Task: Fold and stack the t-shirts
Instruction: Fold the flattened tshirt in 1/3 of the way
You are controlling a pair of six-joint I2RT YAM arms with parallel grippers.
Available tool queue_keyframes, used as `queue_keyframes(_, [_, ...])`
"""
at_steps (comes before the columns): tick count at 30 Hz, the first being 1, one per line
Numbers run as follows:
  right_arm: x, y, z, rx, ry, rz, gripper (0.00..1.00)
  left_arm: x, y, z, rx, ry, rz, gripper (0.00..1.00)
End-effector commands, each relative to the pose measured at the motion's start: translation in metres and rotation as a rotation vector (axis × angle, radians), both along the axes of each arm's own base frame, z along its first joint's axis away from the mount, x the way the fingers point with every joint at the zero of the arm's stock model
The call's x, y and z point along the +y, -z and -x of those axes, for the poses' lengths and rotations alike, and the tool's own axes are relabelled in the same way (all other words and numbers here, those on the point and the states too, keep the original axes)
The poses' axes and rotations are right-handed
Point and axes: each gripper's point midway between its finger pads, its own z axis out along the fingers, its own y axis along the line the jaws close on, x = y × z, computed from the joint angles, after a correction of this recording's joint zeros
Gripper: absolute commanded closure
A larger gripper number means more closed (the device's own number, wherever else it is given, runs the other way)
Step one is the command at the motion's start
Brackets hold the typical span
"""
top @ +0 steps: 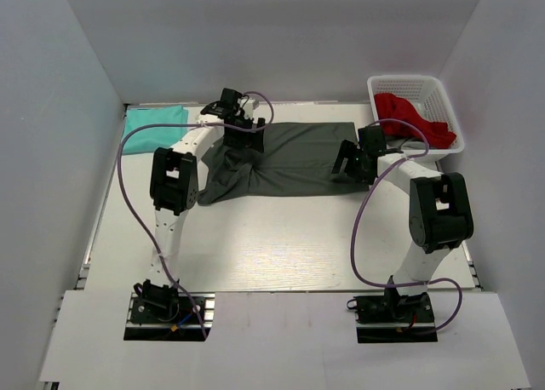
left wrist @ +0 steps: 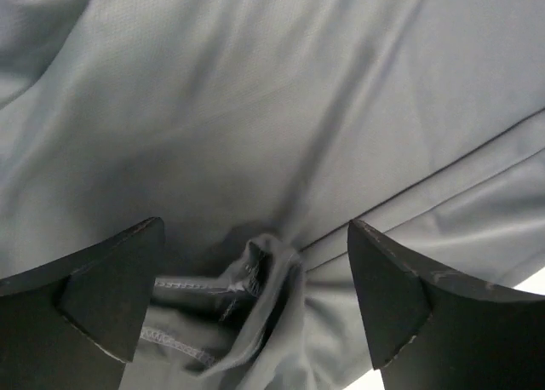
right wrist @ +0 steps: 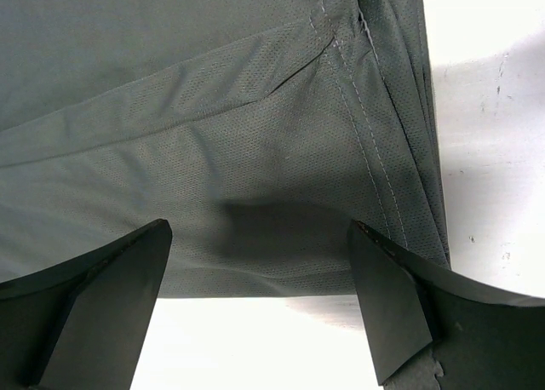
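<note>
The dark charcoal-grey t-shirt point(top: 285, 156) lies partly folded in the middle of the table, bunched at its left end. The teal t-shirt point(top: 153, 122), folded to a rectangle, lies at the back left. My left gripper point(top: 232, 137) is open over the grey shirt's left part; in its wrist view a bunched hem fold point(left wrist: 255, 275) sits between the spread fingers point(left wrist: 111, 296). My right gripper point(top: 347, 167) is open at the shirt's right front corner; the shirt's edge point(right wrist: 281, 237) and bare table show between its fingers point(right wrist: 392, 296).
A white lattice basket point(top: 443, 96) with a red garment point(top: 413, 122) stands at the back right. White walls enclose the table on three sides. Purple cables loop from both arms.
</note>
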Motion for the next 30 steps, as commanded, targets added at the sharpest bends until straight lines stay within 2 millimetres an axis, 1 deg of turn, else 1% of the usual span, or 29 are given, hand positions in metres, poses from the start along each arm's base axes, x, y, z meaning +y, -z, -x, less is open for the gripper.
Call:
queue_keyframes(1, [0.001,-0.009,-0.007,-0.034,-0.015,-0.005,0.1,0.016,-0.054,0.002,-0.104,-0.043,-0.068,0.0])
queue_keyframes(2, [-0.001,-0.01,-0.008,-0.038,-0.014,-0.002,0.1,0.025,-0.063,-0.005,-0.142,-0.079,-0.069,0.0])
queue_keyframes(3, [-0.001,-0.013,-0.009,-0.046,-0.011,-0.003,0.1,0.032,-0.062,-0.001,-0.133,-0.107,-0.061,0.0])
queue_keyframes(4, [0.001,-0.014,-0.009,-0.047,-0.017,-0.004,0.1,0.036,-0.071,-0.002,-0.156,-0.131,-0.069,0.0])
queue_keyframes(5, [0.001,-0.015,-0.008,-0.047,-0.017,-0.004,0.1,0.041,-0.087,-0.001,-0.186,-0.156,-0.074,0.0])
queue_keyframes(6, [0.0,-0.019,-0.009,-0.059,-0.015,-0.006,0.1,0.046,-0.093,0.0,-0.193,-0.199,-0.082,0.0])
queue_keyframes(8, [-0.001,-0.021,-0.011,-0.063,-0.007,0.005,0.1,0.056,-0.102,0.002,-0.208,-0.24,-0.111,0.0])
queue_keyframes(9, [-0.003,-0.023,-0.011,-0.065,-0.001,0.009,0.1,0.058,-0.105,0.013,-0.193,-0.258,-0.101,0.0])
queue_keyframes(11, [-0.008,-0.028,-0.014,-0.079,0.018,0.026,0.1,0.059,-0.107,0.029,-0.183,-0.279,-0.095,0.0])
queue_keyframes(12, [-0.008,-0.029,-0.014,-0.079,0.027,0.025,0.1,0.063,-0.091,0.044,-0.15,-0.285,-0.103,0.0])
queue_keyframes(13, [-0.01,-0.03,-0.014,-0.081,0.032,0.028,0.1,0.065,-0.113,0.054,-0.185,-0.312,-0.065,0.0])
queue_keyframes(14, [-0.01,-0.03,-0.014,-0.081,0.035,0.028,0.1,0.066,-0.116,0.064,-0.188,-0.319,-0.044,0.0])
queue_keyframes(15, [-0.011,-0.031,-0.015,-0.085,0.024,0.037,0.1,0.073,-0.099,0.079,-0.163,-0.321,-0.044,0.0])
queue_keyframes(16, [-0.008,-0.031,-0.015,-0.078,0.031,0.016,0.1,0.069,-0.102,0.09,-0.158,-0.303,-0.004,0.0])
queue_keyframes(17, [-0.007,-0.031,-0.014,-0.077,0.024,0.011,0.1,0.071,-0.099,0.113,-0.152,-0.295,0.02,0.0])
queue_keyframes(18, [-0.007,-0.031,-0.014,-0.077,0.022,0.008,0.1,0.064,-0.103,0.116,-0.188,-0.271,0.058,0.0])
queue_keyframes(19, [-0.006,-0.031,-0.013,-0.078,0.018,0.005,0.1,0.052,-0.102,0.127,-0.165,-0.23,0.122,0.0])
queue_keyframes(20, [-0.004,-0.03,-0.013,-0.08,0.014,-0.001,0.1,0.043,-0.09,0.141,-0.129,-0.188,0.146,0.0])
queue_keyframes(21, [-0.002,-0.03,-0.014,-0.082,0.004,-0.012,0.1,0.035,-0.088,0.148,-0.106,-0.148,0.187,0.0])
queue_keyframes(22, [-0.001,-0.03,-0.015,-0.082,0.001,-0.016,0.1,0.019,-0.084,0.16,-0.048,-0.073,0.258,0.0])
queue_keyframes(23, [0.001,-0.028,-0.017,-0.081,-0.001,-0.019,0.1,0.016,-0.073,0.168,0.001,-0.064,0.278,0.0])
queue_keyframes(24, [0.007,-0.028,-0.016,-0.074,-0.025,-0.048,0.1,0.014,-0.063,0.175,0.038,-0.052,0.286,0.0])
queue_keyframes(25, [0.009,-0.028,-0.017,-0.078,-0.033,-0.052,0.1,0.015,-0.054,0.174,0.045,-0.07,0.278,0.0])
queue_keyframes(26, [0.009,-0.025,-0.018,-0.07,-0.032,-0.054,0.1,0.017,-0.039,0.181,0.092,-0.084,0.267,0.0])
queue_keyframes(28, [0.01,-0.02,-0.018,-0.062,-0.037,-0.057,0.1,0.022,-0.025,0.178,0.107,-0.112,0.229,0.0])
queue_keyframes(30, [0.01,-0.012,-0.017,-0.047,-0.034,-0.065,0.1,0.024,-0.018,0.168,0.115,-0.124,0.197,0.0])
